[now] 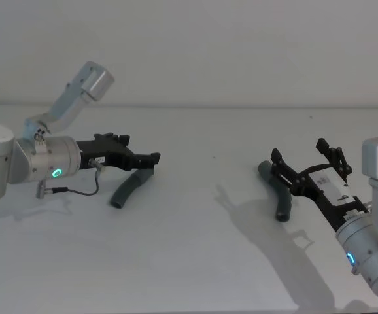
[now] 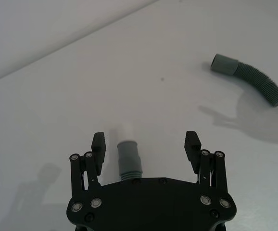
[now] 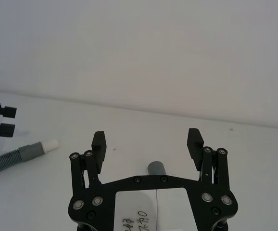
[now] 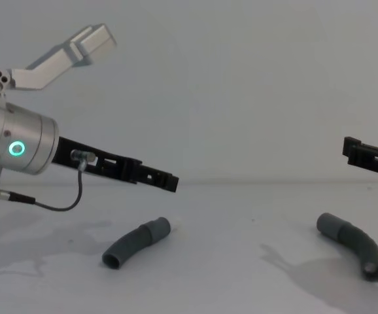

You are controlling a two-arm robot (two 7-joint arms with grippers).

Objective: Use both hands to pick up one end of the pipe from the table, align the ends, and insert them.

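The slim black left gripper (image 2: 146, 142), fingers spread, hovers above the smooth cuff (image 2: 128, 156) of the nearer dark grey ribbed hose piece (image 1: 130, 188), whose length runs along its reach. The right gripper (image 3: 147, 139), equally spread, hangs over the other hose piece (image 1: 277, 190) on the white table (image 1: 195, 261).

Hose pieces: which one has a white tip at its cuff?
The left hose piece, under the left gripper. A white tip shows beyond its grey cuff; the right hose piece ends in plain grey.
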